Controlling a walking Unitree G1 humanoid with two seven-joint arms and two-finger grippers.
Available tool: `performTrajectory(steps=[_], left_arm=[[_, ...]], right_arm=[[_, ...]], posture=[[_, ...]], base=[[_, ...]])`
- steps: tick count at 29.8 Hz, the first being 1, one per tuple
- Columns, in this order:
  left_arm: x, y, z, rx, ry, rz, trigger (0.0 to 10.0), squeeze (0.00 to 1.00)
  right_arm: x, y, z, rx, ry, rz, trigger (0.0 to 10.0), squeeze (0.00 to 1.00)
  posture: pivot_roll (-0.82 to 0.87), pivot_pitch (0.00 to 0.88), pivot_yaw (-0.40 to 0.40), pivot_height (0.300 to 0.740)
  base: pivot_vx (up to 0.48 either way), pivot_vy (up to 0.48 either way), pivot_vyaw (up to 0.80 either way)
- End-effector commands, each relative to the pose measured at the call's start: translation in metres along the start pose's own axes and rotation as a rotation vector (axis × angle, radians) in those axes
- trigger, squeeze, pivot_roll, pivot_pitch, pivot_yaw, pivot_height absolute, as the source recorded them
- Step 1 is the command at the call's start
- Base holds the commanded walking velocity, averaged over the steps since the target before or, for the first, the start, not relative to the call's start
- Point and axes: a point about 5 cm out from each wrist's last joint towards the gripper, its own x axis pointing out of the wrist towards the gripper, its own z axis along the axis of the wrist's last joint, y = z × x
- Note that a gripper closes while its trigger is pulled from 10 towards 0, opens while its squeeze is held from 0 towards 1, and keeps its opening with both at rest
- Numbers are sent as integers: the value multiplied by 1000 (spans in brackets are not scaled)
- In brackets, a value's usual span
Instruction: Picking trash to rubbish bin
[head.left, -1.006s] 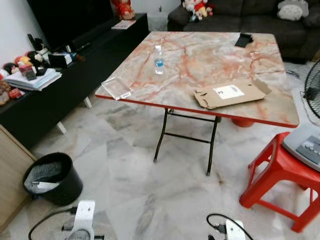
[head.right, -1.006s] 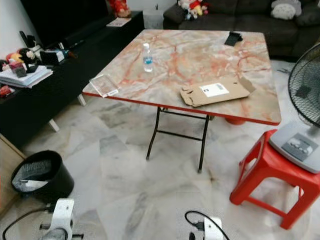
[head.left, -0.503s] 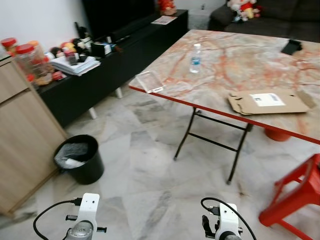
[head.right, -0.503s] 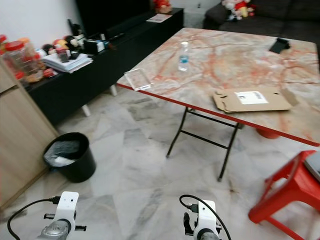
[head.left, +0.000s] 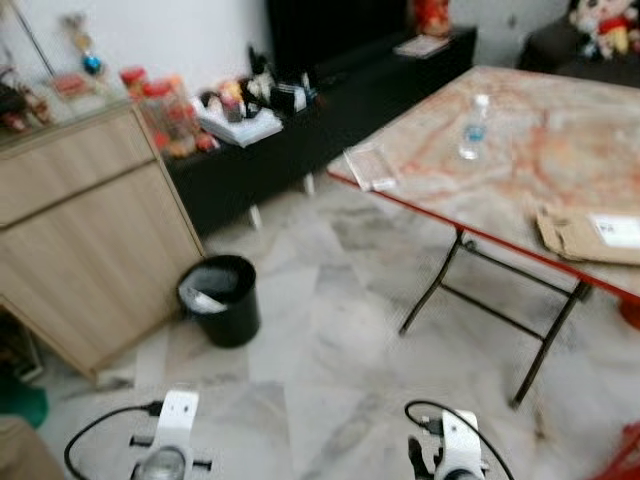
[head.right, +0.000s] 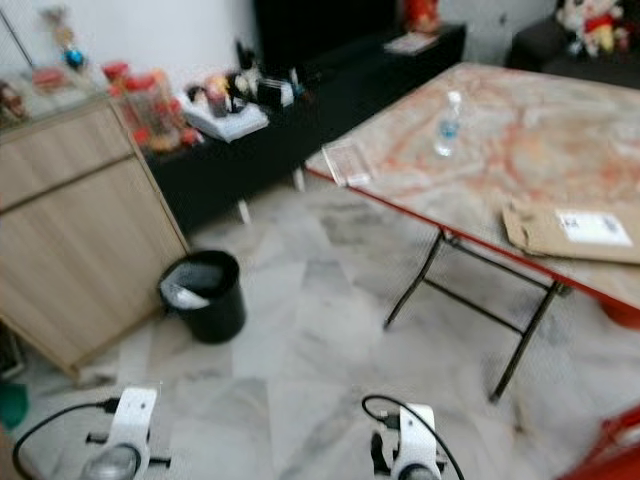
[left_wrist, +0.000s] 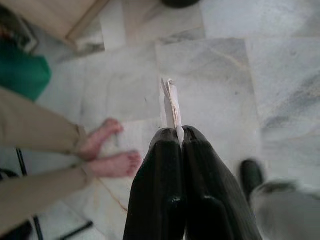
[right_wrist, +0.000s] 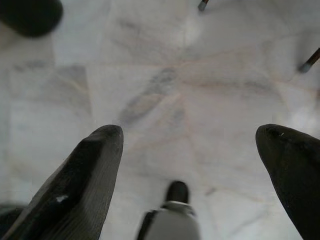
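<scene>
across the pale marble floor (head.left: 330, 330) the room runs from a long wooden cabinet (head.left: 90, 240) on the robot's left to a folding counter (head.left: 520, 160) with a red edge and a marbled top on its right, the head views blurred. on that counter lie a flattened cardboard box (head.left: 590, 235), a clear plastic tray (head.left: 372, 166) at the near corner and, further in, a small water bottle (head.left: 474, 128). near the foot of the cabinet stands the black rubbish bin (head.left: 220, 300), lined with a pale bag, well apart from the robot. a person's bare feet (left_wrist: 112, 150) and trouser legs stand on the floor near the left arm. the left hand (left_wrist: 179, 137) hangs low with its two black fingers pressed together on a thin folded piece of paper (left_wrist: 170, 102), which sticks out past the tips over the floor. the right hand (right_wrist: 190, 145) hangs idle, fingers spread wide with nothing between them. the paper looks light, limp and easily creased, so i judge that a pinch at one edge is enough to carry it, though a scrap this thin could slip or flutter out as the robot walks; the grip should stay firm until the hand is right above the bin's mouth. the bin is not yet within reach, so the carry looks about midway, with the approach and the drop to come.
</scene>
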Motion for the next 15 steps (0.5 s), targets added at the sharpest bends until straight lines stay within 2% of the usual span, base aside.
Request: performTrajectory(steps=[1,9,13,15], left_arm=[[-1,5,-9,8,34,20,10000,0],[-1,5,-9,6,34,23,10000,0],[-2,4,-9,8,33,26,10000,0],[-2,3,-9,12,34,29,10000,0]], right_arm=[[0,9,-2,-3,11,20,10000,0],[1,11,2,-3,3,27,10000,0],[2,13,5,27,-12,38,10000,0],[2,12,6,25,-14,44,10000,0]], posture=[[-86,17,59,740],[-84,16,53,740],[-86,19,49,740],[-84,19,44,740]], base=[[0,0,794],[0,0,795],[0,0,0],[349,0,0]])
